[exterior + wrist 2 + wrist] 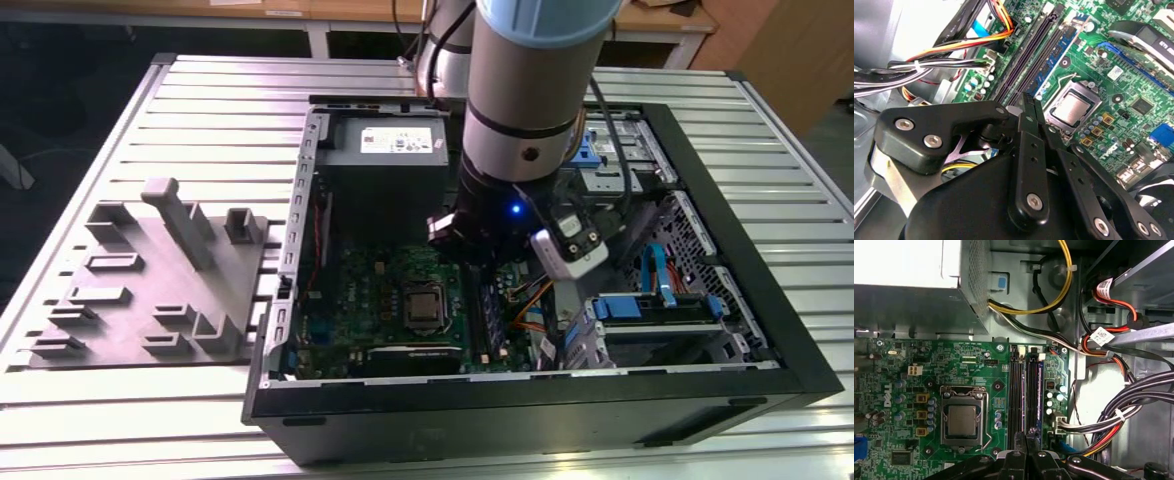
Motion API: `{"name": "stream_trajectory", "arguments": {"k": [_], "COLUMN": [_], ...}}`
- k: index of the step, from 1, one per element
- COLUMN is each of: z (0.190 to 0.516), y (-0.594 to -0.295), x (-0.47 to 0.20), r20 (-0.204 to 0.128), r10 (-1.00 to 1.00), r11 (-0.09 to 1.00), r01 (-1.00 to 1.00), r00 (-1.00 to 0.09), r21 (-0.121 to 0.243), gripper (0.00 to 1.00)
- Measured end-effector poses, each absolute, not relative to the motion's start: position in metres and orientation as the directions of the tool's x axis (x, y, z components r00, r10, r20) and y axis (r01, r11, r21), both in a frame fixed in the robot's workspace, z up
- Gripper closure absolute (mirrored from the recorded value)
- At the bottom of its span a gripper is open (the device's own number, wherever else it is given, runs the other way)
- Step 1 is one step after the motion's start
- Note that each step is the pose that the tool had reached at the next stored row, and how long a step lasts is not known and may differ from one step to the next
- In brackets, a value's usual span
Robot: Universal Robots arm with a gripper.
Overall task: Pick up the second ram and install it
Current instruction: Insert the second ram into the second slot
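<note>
The open computer case point(747, 330) lies on the table with the green motherboard point(380, 290) point(979, 365) point(1114, 65) inside. My gripper point(1028, 436) point(1027, 100) hangs just above one end of the black memory slots point(1016, 390) point(1024, 55), its fingers shut together with nothing seen between them. A blue-boarded memory stick point(1039, 385) point(1056, 60) stands seated in the slot beside the empty ones; I cannot tell whether it is the second ram. The silver processor point(961, 420) point(1071, 107) sits beside the slots. In the exterior view the arm point(514, 120) covers the gripper.
The power supply point(387, 140) point(904, 265) fills one end of the case. Cable bundles point(1124, 410) point(929, 65) run close beside the slots. A drive cage with blue rails point(654, 310) stands at the exterior view's right. A grey fixture point(147, 280) lies outside the case, at its left.
</note>
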State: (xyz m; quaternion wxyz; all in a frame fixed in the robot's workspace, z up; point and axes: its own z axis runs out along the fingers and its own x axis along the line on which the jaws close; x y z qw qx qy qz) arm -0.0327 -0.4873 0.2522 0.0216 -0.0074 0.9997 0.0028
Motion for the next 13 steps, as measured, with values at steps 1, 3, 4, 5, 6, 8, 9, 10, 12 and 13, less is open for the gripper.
{"name": "stream_trajectory", "arguments": {"k": [1,3,4,5,6,8,9,10,12,13], "z": [0.2517,0.2508,0.2505,0.2501,0.2497,0.2486,0.248,0.2474,0.2458,0.245], "y": [-0.4873,-0.4873,-0.4874,-0.4873,-0.4873,-0.4873,-0.4873,-0.4873,-0.4873,-0.4873], "x": [-0.0327,-0.0327,-0.0327,-0.0327,-0.0327,-0.0327,-0.0327,-0.0327,-0.0327,-0.0327], "r20": [-0.043,-0.043,-0.043,-0.043,-0.043,-0.043,-0.043,-0.043,-0.043,-0.043], "r10": [-0.015,-0.015,-0.014,-0.014,-0.014,-0.014,-0.014,-0.014,-0.014,-0.014], "r11": [1.0,1.0,1.0,1.0,1.0,1.0,1.0,1.0,1.0,1.0], "r01": [-0.015,-0.015,-0.015,-0.015,-0.015,-0.015,-0.015,-0.015,-0.015,-0.015], "r00": [-0.999,-0.999,-0.999,-0.999,-0.999,-0.999,-0.999,-0.999,-0.999,-0.999], "r21": [0.006,0.005,0.006,0.006,0.006,0.006,0.006,0.007,0.007,0.008], "gripper": [0.89,0.89,0.89,0.89,0.89,0.89,0.89,0.89,0.89,0.89]}}
